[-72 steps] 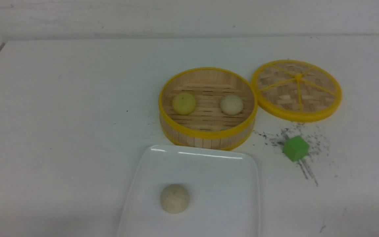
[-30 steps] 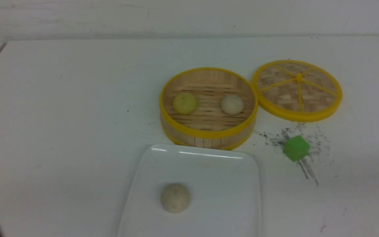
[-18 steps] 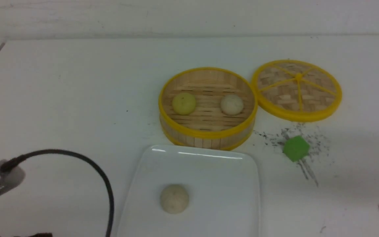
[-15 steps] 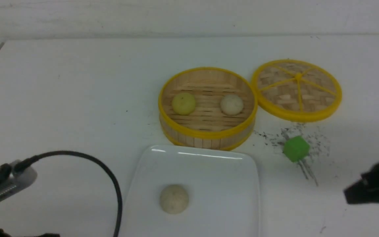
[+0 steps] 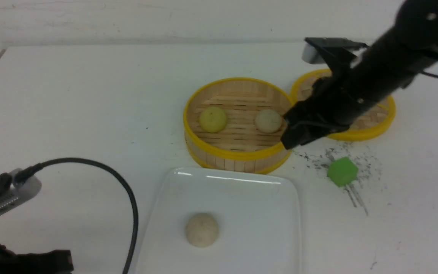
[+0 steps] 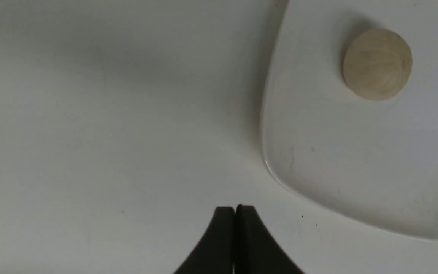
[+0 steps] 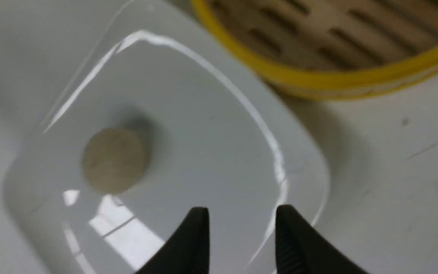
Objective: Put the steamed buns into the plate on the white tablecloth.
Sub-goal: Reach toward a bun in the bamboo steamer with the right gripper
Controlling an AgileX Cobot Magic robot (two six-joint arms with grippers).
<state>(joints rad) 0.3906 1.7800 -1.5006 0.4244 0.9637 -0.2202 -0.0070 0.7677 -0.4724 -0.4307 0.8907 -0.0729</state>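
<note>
One speckled bun (image 5: 202, 230) is set on the plate (image 5: 242, 205); the pale yellow bun (image 5: 213, 119) and another speckled bun (image 5: 268, 121) are left in the steamer (image 5: 238, 154). The right tool (image 7: 242, 213) is held open and empty, near the steamer's rim, while the left tool (image 6: 235, 209) is closed on nothing. If the descent is made too far to the side, the rim could be struck and the steamer shoved into the plate just beside it. A domed bun could be squeezed out or rolled if pinched off-centre.
</note>
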